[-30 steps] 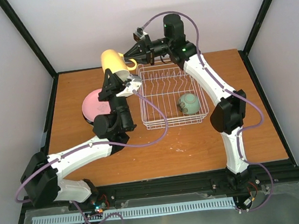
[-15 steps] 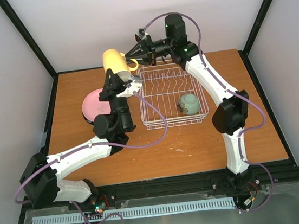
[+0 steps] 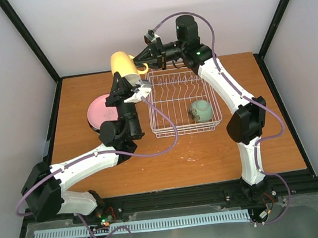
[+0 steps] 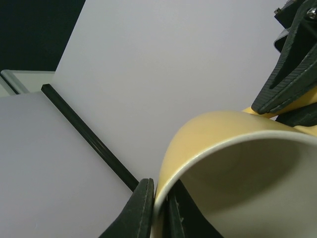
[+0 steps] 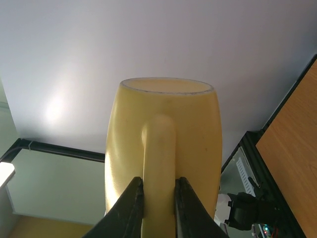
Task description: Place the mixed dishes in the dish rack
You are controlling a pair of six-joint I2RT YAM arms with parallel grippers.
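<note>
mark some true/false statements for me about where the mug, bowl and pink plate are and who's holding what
1. The mug is held up off the table. True.
2. Only the left gripper holds the mug. False: the left gripper pinches its rim wall, and the right gripper is shut on its handle.
3. The mint green bowl lies inside the dish rack. True.
4. The pink plate stands in the rack's slots. False: it lies on the table to the left of the rack, partly hidden by the left arm.
5. The mug is already inside the rack. False: it is raised beyond the rack's far left corner.
</note>
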